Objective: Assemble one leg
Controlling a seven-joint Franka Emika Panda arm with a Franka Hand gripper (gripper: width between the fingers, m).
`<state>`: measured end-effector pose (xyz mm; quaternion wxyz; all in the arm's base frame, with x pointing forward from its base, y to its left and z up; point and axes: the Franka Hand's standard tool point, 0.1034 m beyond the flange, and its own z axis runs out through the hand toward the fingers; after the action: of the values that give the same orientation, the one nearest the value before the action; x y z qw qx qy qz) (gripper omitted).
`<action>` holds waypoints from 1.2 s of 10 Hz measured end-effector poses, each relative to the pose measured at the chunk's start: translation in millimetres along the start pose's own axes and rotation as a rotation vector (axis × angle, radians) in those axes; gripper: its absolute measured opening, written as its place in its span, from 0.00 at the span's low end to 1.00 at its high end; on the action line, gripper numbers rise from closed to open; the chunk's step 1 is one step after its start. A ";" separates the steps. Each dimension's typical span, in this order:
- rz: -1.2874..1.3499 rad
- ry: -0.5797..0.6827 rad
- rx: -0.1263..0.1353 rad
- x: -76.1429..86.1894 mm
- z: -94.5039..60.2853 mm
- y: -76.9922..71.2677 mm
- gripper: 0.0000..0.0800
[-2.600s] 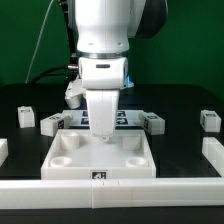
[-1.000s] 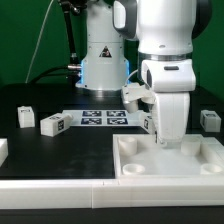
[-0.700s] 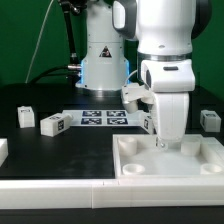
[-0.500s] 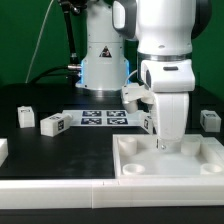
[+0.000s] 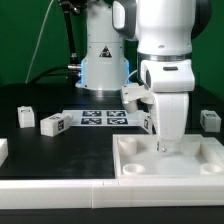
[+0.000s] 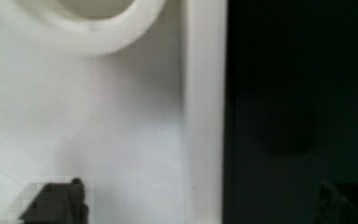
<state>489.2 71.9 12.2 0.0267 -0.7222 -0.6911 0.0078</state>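
Observation:
The large white square top [image 5: 140,160] lies flat at the exterior view's right, against the front rail. My gripper [image 5: 165,148] points straight down at its far rim. In the wrist view the gripper [image 6: 197,190] is open: the two dark fingertips [image 6: 53,200] stand far apart, one over the white top [image 6: 105,120] and one over the black table, with the rim between them. A round corner socket [image 6: 91,15] shows ahead. Several small white legs with tags lie on the table: two at the left [image 5: 24,116] [image 5: 53,124], one at the far right [image 5: 209,119].
The marker board [image 5: 105,118] lies at the middle back. Another leg [image 5: 150,122] sits just behind my gripper. A white rail [image 5: 90,186] runs along the front, with a side piece [image 5: 3,150] at the exterior view's left. The robot base [image 5: 100,60] stands behind.
Since 2.6 s ago the square top and my gripper have moved from the middle to the exterior view's right. Over the last second my gripper has opened.

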 end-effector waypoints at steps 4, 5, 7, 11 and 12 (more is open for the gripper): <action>0.101 -0.023 -0.016 19.2 -38.9 -19.1 0.81; 0.119 -0.025 -0.029 25.6 -48.5 -23.4 0.81; 0.203 -0.021 -0.042 37.1 -56.1 -28.8 0.81; 0.416 -0.016 -0.041 36.1 -54.4 -29.1 0.81; 0.541 -0.011 -0.040 38.6 -52.8 -30.6 0.81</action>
<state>462.9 110.3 67.4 0.0055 -0.8809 -0.4733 0.0051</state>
